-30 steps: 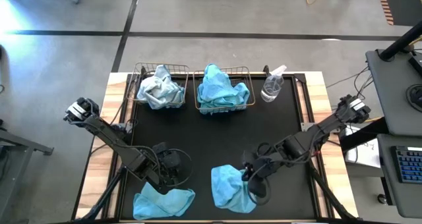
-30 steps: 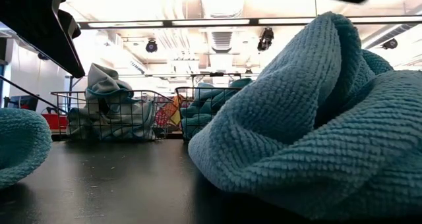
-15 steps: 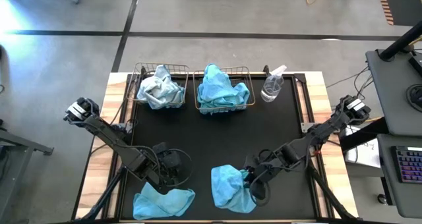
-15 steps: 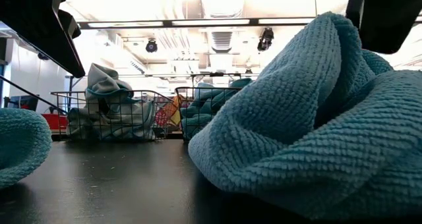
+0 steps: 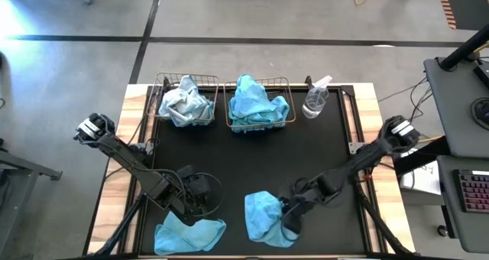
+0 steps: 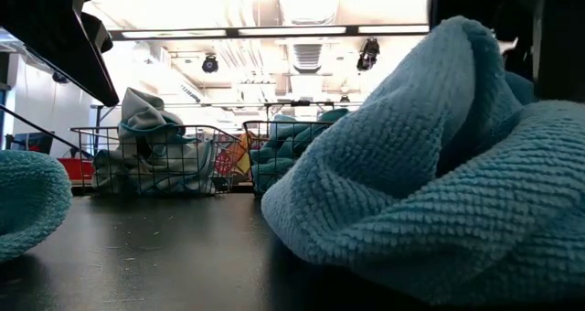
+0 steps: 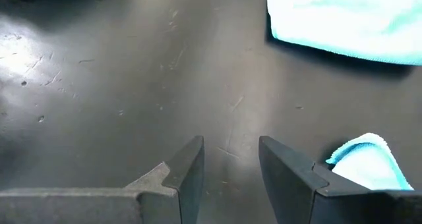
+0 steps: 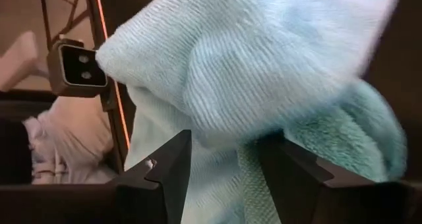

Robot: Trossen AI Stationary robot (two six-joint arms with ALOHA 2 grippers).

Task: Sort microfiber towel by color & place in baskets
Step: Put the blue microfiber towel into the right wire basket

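Note:
Two wire baskets stand at the table's far side. The left basket holds a pale towel, and the right basket holds turquoise towels. Two more turquoise towels lie crumpled on the black mat at the near edge: one at the left and one at the middle. My right gripper is open, low over the middle towel's right side, with a raised fold between its fingers. My left gripper is open over bare mat just beyond the left towel. My right gripper comes down on the middle turquoise towel from above. Its open fingers stand on either side of a raised fold of that towel. I cannot tell whether they touch the cloth. The towel lies bunched on the mat.
A clear spray bottle stands right of the right basket. Bare black mat stretches between the baskets and the near towels. The near towel fills much of the low view.
My right gripper has gone down and slightly toward the near edge, onto the right side of the middle turquoise towel. In the low view its dark body has dropped in at the top right. The towels have stayed where they were.

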